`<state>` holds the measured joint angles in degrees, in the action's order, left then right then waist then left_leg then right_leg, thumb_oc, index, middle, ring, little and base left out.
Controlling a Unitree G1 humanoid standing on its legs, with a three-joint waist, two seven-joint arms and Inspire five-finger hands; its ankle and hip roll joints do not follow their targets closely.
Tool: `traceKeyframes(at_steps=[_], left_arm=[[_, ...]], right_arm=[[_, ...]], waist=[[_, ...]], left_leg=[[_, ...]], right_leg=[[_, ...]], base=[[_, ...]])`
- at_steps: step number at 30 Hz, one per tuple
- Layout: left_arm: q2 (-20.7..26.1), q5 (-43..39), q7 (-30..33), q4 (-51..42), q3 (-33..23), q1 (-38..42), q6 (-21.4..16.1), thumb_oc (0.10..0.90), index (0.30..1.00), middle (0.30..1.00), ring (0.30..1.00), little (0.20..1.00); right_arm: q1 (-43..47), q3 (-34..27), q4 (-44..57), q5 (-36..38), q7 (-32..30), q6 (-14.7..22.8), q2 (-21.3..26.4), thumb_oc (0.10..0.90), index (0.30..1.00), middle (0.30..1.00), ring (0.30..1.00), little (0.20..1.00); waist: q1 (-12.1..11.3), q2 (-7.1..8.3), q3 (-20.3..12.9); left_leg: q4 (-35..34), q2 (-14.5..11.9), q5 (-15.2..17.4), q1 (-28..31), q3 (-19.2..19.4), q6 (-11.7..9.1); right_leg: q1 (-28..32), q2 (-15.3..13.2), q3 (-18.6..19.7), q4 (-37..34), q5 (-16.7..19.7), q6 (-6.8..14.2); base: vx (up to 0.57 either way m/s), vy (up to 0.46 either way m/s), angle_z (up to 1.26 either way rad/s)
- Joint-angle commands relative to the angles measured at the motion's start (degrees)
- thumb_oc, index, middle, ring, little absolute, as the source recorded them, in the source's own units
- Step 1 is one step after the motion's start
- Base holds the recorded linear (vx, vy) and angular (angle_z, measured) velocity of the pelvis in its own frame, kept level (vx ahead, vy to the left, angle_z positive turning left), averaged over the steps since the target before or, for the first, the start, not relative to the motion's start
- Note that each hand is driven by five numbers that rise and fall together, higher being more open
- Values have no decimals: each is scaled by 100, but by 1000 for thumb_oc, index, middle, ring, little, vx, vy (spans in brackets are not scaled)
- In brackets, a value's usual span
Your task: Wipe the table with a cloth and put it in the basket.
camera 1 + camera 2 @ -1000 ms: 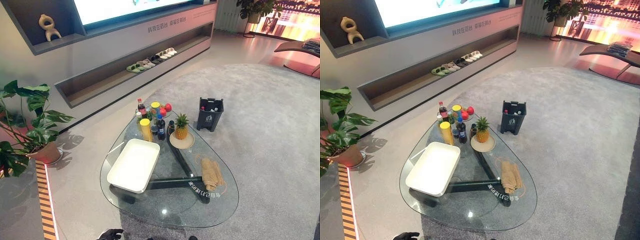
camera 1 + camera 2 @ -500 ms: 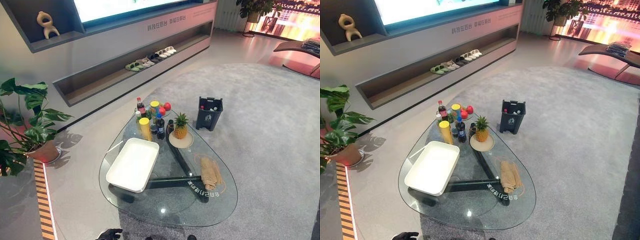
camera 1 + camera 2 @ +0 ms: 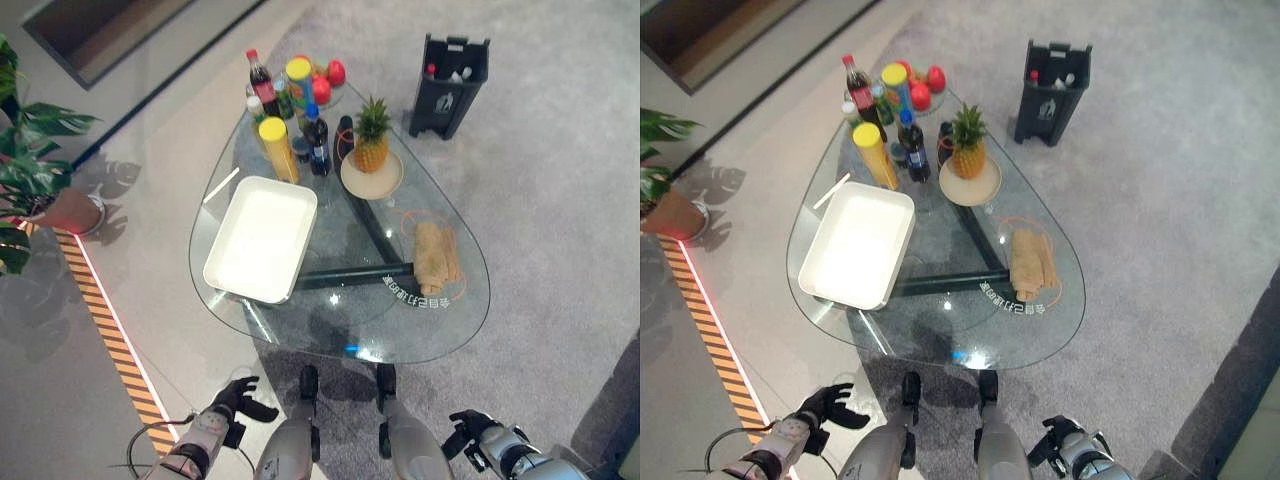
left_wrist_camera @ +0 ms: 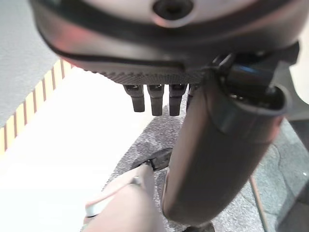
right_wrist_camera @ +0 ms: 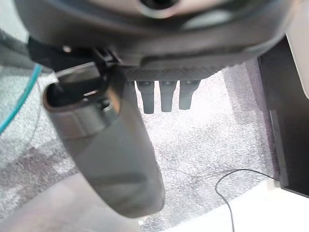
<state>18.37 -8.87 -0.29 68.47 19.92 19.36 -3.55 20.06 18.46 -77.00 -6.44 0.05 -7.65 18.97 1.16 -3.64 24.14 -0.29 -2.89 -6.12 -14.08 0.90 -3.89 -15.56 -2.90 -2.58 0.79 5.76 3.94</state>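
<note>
Silver-grey arms, dark hands (image 3: 240, 398)

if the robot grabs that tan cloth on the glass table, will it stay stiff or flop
Probably flop: the cloth lies bunched in soft folds, so its ends would likely droop from a hand. It looks light and should drag easily on the smooth glass table. Both the left hand and right hand hang open, short of the table.

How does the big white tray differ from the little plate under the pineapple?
The white tray is rectangular with raised walls and holds nothing; the plate is round, flat and tan, and a pineapple stands on it. The tray is much the larger. It lies on the robot's left side of the glass table, the plate farther back, near the middle. Both rest on the glass.
</note>
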Motion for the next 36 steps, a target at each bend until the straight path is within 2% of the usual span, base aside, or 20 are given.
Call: traceKeyframes(at_steps=[1,3,6,16,23,33,36], left_arm=[[207,-281,153,12,-10,108,-115,800,900,900,900,900],[259,-246,66,-77,67,217,-130,800,900,900,900,900],[285,-308,60,-151,84,292,-78,800,900,900,900,900],[375,-408,56,-196,53,310,-66,800,900,900,900,900],[353,-405,80,-181,41,233,-188,800,900,900,900,900],[353,-352,42,-161,35,182,-268,800,900,900,900,900],[393,-394,59,-138,61,178,-276,800,900,900,900,900]], right_arm=[[-112,291,15,290,-29,-267,346,800,900,900,900,900],[81,315,30,464,-47,-367,386,800,900,900,900,900],[244,310,66,570,-122,-433,404,800,900,900,900,900],[400,245,147,859,-317,-350,469,800,900,900,900,900],[392,169,174,946,-411,-257,472,800,900,900,900,900],[360,65,122,1082,-570,-113,526,800,900,900,900,900],[366,-124,149,1283,-1496,168,612,800,900,900,900,900]], waist=[[38,77,69],[14,78,152],[19,90,201],[25,85,354],[34,71,401],[37,61,475],[34,82,525]], left_leg=[[900,354,167,-761,-49,97],[1402,414,307,-1270,-62,119],[1887,437,476,-1722,-65,153],[2930,442,896,-2501,-74,206],[3208,466,1026,-2654,-46,190],[3272,490,1054,-2621,-13,158],[3333,488,1076,-2626,-10,159]], right_leg=[[-670,66,-171,1326,-658,-113],[-1140,30,-171,1726,-785,-156],[-1579,28,-137,2137,-904,-200],[-2336,144,-69,3121,-1257,-341],[-2483,159,-60,3423,-1354,-372],[-2426,145,-86,3468,-1368,-387],[-2398,144,-91,3482,-1355,-379]], base=[[-69,-42,6],[-96,-65,7],[-61,-35,10],[-4,-23,0],[33,-9,-3],[0,0,0],[0,0,0]])
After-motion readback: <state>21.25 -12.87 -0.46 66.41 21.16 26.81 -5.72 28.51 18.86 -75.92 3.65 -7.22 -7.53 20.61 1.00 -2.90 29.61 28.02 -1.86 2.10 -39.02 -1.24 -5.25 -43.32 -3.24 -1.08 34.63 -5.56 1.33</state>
